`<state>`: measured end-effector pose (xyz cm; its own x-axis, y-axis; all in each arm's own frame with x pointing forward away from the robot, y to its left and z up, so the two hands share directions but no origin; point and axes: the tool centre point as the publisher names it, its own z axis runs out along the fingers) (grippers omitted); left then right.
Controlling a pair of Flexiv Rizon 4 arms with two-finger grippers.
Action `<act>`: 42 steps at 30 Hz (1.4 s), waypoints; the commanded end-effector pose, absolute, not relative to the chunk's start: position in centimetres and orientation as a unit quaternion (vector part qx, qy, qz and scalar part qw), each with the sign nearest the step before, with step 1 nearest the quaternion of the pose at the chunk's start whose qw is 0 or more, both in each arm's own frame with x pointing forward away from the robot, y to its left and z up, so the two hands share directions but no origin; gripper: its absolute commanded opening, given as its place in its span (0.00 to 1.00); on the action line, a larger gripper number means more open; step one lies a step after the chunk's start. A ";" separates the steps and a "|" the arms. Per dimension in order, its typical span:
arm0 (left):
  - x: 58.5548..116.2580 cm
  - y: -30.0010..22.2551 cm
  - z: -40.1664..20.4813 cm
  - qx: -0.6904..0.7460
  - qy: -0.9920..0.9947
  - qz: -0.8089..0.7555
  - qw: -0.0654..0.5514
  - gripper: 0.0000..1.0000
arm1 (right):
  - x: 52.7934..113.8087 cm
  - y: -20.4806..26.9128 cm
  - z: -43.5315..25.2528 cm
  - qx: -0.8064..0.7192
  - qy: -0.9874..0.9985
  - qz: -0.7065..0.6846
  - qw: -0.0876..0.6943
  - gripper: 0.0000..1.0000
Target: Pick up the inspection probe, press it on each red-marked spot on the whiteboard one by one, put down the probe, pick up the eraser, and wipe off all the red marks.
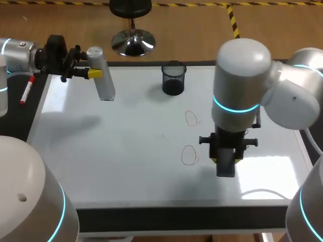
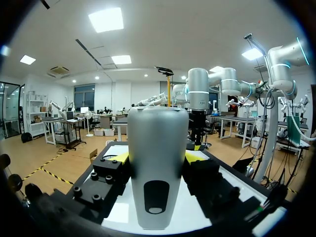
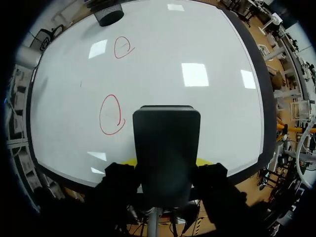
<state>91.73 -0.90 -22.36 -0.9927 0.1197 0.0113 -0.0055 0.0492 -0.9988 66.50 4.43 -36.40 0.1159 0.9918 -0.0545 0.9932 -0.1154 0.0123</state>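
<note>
Whiteboard (image 1: 126, 166) lies under both grippers. L gripper (image 1: 93, 73) sits at the board's far-left corner, clamped on the grey probe (image 1: 103, 80), w/ a yellow tip on each side. Probe is roughly upright; can't tell if it touches the board. R gripper (image 1: 225, 160) points down, grasping the black eraser (image 3: 167, 148). Black cup (image 1: 173, 78) is well ahead of it. One red loop (image 3: 111, 115) is just beside the eraser, another (image 3: 122, 48) farther ahead twd the cup. Red marker (image 1: 27, 89) lies off-board by the L arm.

The left gripper (image 1: 94, 73) is held sideways at the far left, closed on the grey probe (image 1: 103, 83). The right gripper (image 1: 225, 159) is pointed down at the near right, closed on the dark eraser (image 1: 225, 169).
</note>
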 end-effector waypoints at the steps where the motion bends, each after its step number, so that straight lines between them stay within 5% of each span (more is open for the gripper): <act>1: 91.8 -0.9 -22.3 -0.041 -0.722 0.689 0.046 0.00 | 66.2 1.2 -35.7 0.746 0.659 0.072 -0.059 0.00; 42: 91.8 -0.9 -22.3 -0.041 -0.722 0.689 0.046 0.00 | 69.1 -2.9 -35.8 0.731 0.676 0.037 -0.080 0.00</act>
<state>91.73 -0.91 -22.36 -0.9927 0.1198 0.0113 -0.0054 0.0492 -0.9988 69.31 -2.62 -35.96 0.0845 0.9843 0.1547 0.9947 -0.0742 -0.0715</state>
